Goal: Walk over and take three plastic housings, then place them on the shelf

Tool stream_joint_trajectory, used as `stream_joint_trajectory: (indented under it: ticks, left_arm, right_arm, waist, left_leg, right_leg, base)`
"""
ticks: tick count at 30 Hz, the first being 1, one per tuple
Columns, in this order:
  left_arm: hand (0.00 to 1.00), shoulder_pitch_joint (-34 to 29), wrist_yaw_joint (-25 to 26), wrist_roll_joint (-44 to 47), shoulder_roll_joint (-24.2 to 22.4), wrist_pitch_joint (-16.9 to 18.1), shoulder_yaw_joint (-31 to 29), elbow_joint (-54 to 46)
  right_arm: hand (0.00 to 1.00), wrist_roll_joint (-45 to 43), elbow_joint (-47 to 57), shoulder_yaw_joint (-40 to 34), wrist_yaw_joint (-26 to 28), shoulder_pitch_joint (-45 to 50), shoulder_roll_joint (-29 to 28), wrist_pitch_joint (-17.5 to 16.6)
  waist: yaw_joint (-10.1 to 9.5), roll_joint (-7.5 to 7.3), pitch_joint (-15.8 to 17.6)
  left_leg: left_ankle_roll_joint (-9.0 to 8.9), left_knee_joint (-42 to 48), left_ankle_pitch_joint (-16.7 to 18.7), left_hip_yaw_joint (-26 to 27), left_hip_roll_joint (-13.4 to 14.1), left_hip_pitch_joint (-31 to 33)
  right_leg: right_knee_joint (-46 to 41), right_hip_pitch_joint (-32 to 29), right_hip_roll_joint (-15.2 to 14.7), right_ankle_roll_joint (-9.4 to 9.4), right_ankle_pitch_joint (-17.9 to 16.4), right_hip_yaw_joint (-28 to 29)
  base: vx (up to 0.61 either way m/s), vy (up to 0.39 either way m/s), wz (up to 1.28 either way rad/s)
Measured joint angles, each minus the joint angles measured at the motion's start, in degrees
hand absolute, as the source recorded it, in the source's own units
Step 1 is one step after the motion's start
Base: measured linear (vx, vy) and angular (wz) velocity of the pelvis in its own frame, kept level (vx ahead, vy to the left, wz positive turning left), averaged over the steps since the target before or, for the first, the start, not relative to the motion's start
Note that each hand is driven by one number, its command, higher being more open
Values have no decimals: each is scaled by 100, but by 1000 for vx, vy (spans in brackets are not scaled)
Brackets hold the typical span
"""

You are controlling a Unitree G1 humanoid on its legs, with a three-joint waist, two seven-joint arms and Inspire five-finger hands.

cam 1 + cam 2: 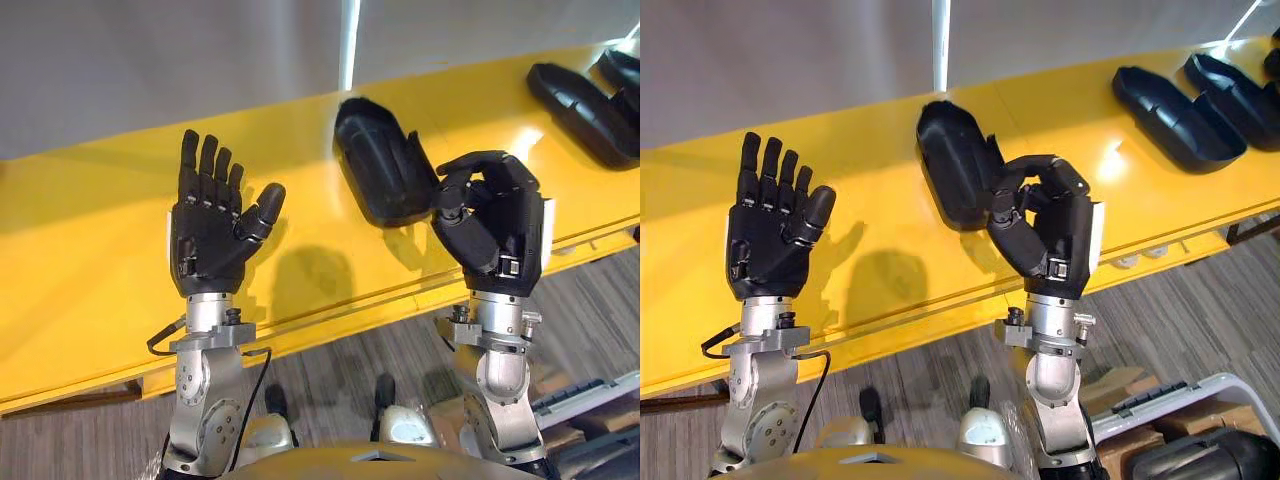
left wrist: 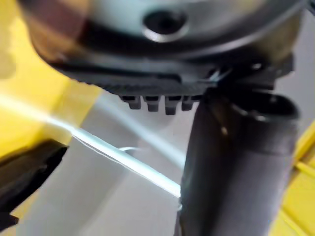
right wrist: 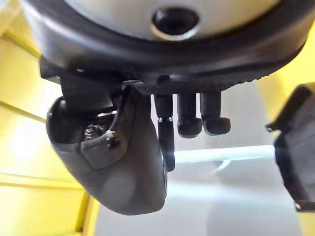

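The nearest black plastic housing (image 1: 958,160) lies at the centre of the yellow desk (image 1: 870,215). The right hand (image 1: 1050,240) is just beside it on the right, clenched and grasping nothing. The left hand (image 1: 765,245) is released, fingers straight, well to the left.

Risk: a grasp from this side may catch only the rim and push the housing away.

Count: four housings on the desk, with the second, third and fourth housing at far right; two hands.

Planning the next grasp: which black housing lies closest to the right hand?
The lone housing, right beside the right hand. The other three housings lie together at the far right end of the yellow surface.
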State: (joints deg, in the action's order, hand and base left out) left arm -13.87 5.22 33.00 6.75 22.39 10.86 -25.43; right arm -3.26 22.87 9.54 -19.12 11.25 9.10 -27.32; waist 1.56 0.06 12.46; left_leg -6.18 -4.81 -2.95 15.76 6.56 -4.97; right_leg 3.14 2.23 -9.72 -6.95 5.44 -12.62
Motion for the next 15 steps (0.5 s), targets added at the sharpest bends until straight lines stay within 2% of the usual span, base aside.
stream_joint_trajectory:
  ticks: [3,7,10,13,15]
  left_arm:
    - [100,-11,-97,-16,-6,0,17,-1]
    - [100,-34,-417,22,-5,-1,238,-60]
    - [100,-72,-603,21,0,-3,425,-257]
    - [100,-85,-677,18,59,-1,645,-289]
    - [100,-63,-581,12,186,5,758,-241]
  right_arm:
    - [100,230,-4,12,-298,70,-62,186]
    - [100,276,-28,-89,-627,587,-62,805]
    - [100,220,-81,-328,-653,1050,-96,1083]
    - [100,128,-229,-547,-671,1503,-109,1240]
    - [100,21,-249,-629,-605,1748,-79,1356]
  waist:
    - [-2,0,-126]
    - [28,54,-395]
    - [92,75,-453]
    - [269,81,-555]
    - [437,31,-651]
  left_leg:
    - [-6,-3,11,97,-4,-116]
    - [-53,-19,75,390,11,-170]
    - [-56,-17,94,614,22,-197]
    - [-136,1,177,1014,78,-262]
    - [-190,162,300,1465,189,-285]
  right_leg:
    - [-2,57,-3,-1,-3,55]
    - [-23,-92,29,-2,-16,353]
    - [-50,-230,67,-14,-18,594]
    - [-105,-477,189,-5,28,1031]
    - [-92,-689,364,26,124,1478]
  base:
    - [-43,5,-16]
    - [-60,2,-32]
    - [-25,6,-46]
    - [14,-1,-74]
    - [61,-34,-101]
